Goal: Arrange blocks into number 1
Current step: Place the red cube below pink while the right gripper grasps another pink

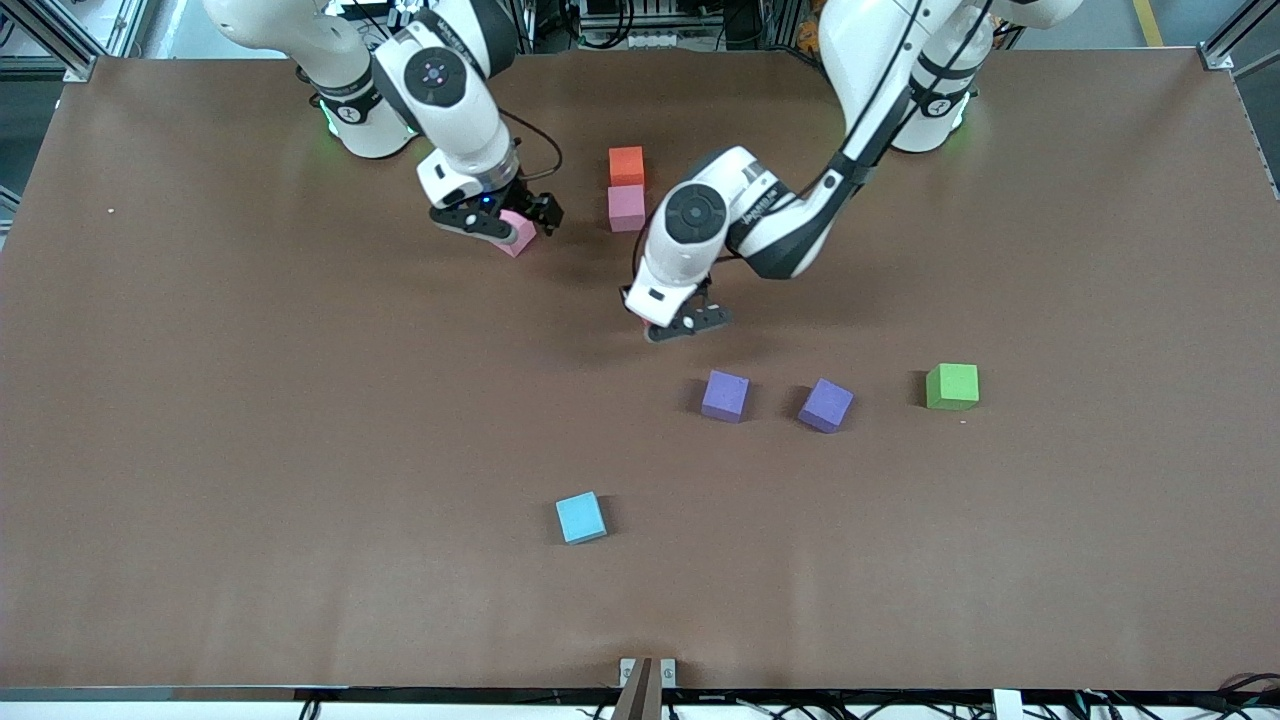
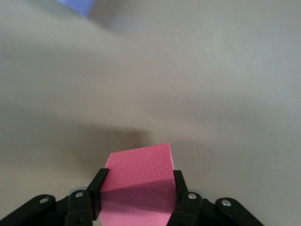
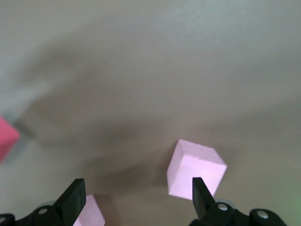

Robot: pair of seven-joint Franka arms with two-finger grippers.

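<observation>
My left gripper [image 1: 690, 322] [image 2: 139, 181] is shut on a pinkish-red block [image 2: 138, 162], low over the table between the stacked pair and the purple blocks. An orange block [image 1: 626, 165] lies flush against a light pink block [image 1: 626, 207] that is nearer the camera. My right gripper [image 1: 495, 215] [image 3: 137, 188] is open over a second, tilted light pink block [image 1: 518, 235]. In the right wrist view one light pink block [image 3: 195, 174] sits by one finger and another [image 3: 89, 214] by the other, neither gripped. Two purple blocks [image 1: 725, 395] [image 1: 826, 404] lie side by side.
A green cube [image 1: 951, 386] sits beside the purple blocks toward the left arm's end. A sky-blue cube [image 1: 580, 517] lies nearest the camera. A purple corner [image 2: 77, 5] shows in the left wrist view.
</observation>
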